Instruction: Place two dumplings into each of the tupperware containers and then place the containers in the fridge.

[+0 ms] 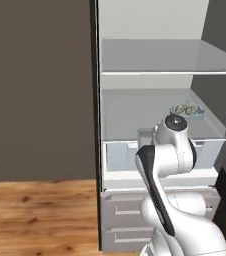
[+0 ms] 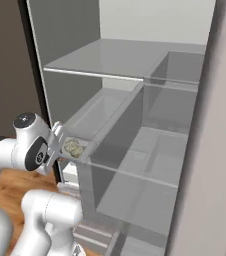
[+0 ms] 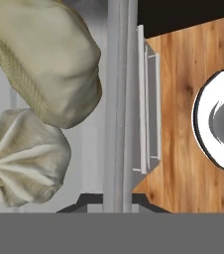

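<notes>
Placement of a loaded tub inside the fridge (image 1: 150, 55) looks like the step in hand. The fridge door stands open, showing white walls and glass shelves. One tupperware container (image 1: 187, 110), the light blue one, already sits on the middle shelf (image 1: 135, 115) near its right wall, with dumplings inside it. In the right base view the gripper (image 2: 60, 142) sits at the front lip of a shelf, with a second container (image 2: 74, 148) and its pale contents just ahead of it. The hand view looks straight down onto two dumplings (image 3: 44, 99), one smooth and one pleated, lying close together against a translucent wall. The jaws are clenched, evidently pinching the container's rim, though the contact itself is hidden. To do this well, the arm should keep the tub level so the dumplings do not roll, push it far enough in that its whole base rests on glass, away from the blue tub, then release and back straight out without dragging the rim.
</notes>
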Motion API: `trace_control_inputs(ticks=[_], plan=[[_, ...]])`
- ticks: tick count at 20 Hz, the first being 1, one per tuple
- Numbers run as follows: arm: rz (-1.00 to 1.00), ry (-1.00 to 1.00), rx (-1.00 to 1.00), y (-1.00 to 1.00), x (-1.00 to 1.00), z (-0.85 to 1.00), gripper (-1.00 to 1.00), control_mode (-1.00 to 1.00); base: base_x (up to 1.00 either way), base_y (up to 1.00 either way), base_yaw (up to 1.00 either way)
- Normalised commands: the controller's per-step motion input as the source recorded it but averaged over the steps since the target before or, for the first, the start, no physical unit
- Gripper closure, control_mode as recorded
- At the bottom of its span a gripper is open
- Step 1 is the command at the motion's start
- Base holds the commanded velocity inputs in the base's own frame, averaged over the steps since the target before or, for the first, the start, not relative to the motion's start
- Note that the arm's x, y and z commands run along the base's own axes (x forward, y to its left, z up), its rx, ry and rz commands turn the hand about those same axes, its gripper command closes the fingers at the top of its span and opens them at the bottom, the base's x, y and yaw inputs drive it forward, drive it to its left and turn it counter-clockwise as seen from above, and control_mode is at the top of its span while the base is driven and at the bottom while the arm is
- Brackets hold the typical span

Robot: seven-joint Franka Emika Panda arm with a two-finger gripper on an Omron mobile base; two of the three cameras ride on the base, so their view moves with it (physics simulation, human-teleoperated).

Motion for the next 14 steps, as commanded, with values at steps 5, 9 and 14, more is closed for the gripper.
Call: trace_control_inputs(ticks=[5,9,14], plan=[[0.0,0.0,0.0,0.0,0.0,0.0,1.0,1.0,0.45,-0.14,-0.17],[0.0,0.0,0.0,0.0,0.0,0.0,1.0,1.0,0.45,-0.04,-0.13],[-0.05,0.0,0.0,0.0,0.23,0.0,1.0,-1.0,0.15,0.0,-0.04]])
